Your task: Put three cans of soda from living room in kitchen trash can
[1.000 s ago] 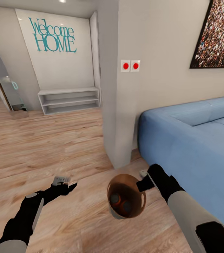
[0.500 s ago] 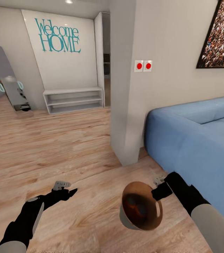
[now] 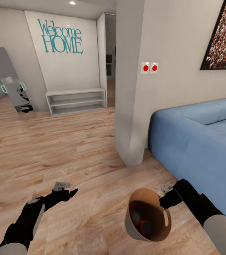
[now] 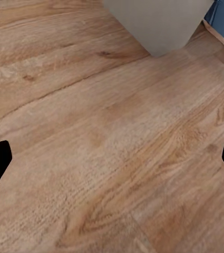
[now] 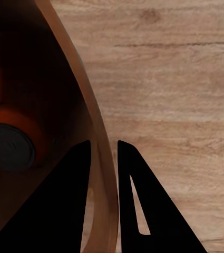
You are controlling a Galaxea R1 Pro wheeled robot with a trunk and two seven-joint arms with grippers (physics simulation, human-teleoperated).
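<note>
I'm carrying the trash can (image 3: 147, 219) low at near right, my right gripper (image 5: 104, 158) pinched on its rim, one finger inside, one outside. Soda cans (image 3: 143, 221) lie inside. My left gripper (image 3: 67, 191) hangs spread, holding nothing. Passing the wall corner (image 3: 129, 141), I'd keep the can level and steer wide.

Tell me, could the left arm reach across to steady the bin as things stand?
Probably yes. The left gripper hangs open and empty over bare wood floor, and nothing lies between it and the trash can that the right gripper holds by the rim.
</note>
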